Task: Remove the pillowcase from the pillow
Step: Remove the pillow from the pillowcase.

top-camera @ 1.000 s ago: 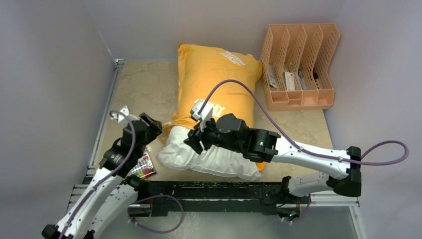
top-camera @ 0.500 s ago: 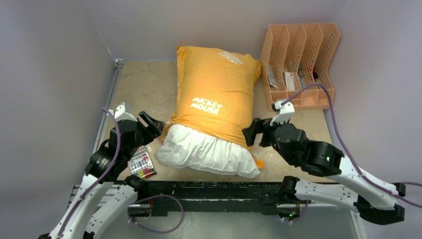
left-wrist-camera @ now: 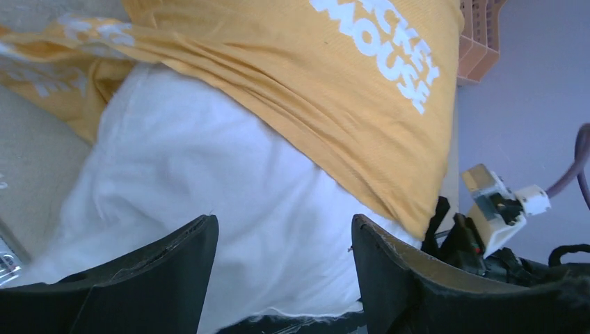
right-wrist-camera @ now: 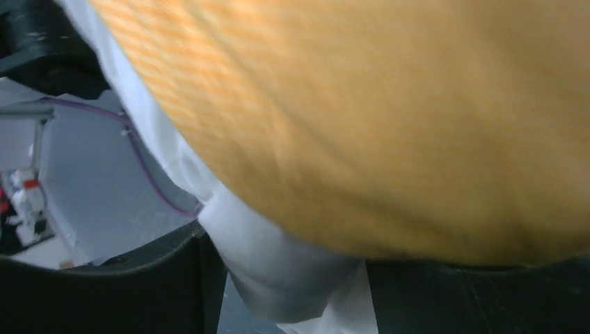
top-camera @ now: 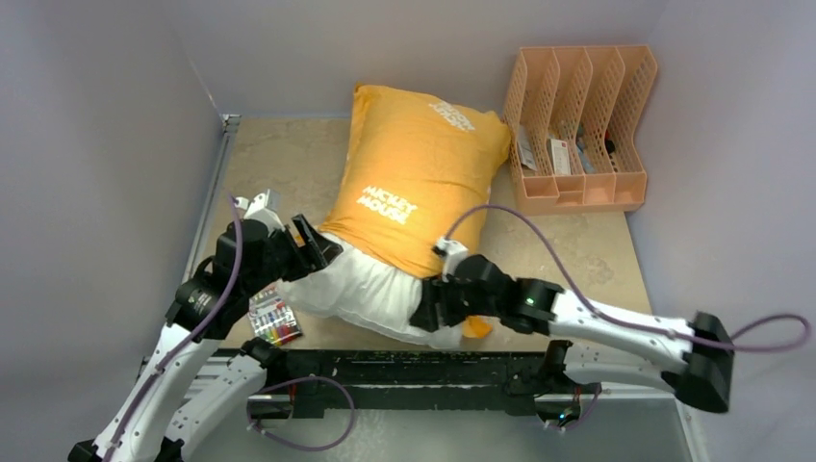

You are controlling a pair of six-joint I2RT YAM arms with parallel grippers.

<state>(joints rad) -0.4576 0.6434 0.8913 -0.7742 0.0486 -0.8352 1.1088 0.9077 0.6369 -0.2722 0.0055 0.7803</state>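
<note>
The left gripper (top-camera: 320, 248), jaws spread, is above the bare end of the pillow (top-camera: 361, 294) with nothing between its fingers, and the right gripper (top-camera: 428, 313), likewise spread, has swung across to straddle the pillow's near corner under the pillowcase (top-camera: 423, 173) hem, so neither holds anything yet.

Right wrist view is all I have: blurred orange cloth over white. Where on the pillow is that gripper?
Observer: From above, the right gripper is at the pillow's near right corner.
Operator: And the left one?
Observer: The left gripper is at the near left corner, open, hovering above the white fabric.
Operator: How much is uncovered?
Observer: Only the near end; the pillowcase covers the rest, up to the far end.
</note>
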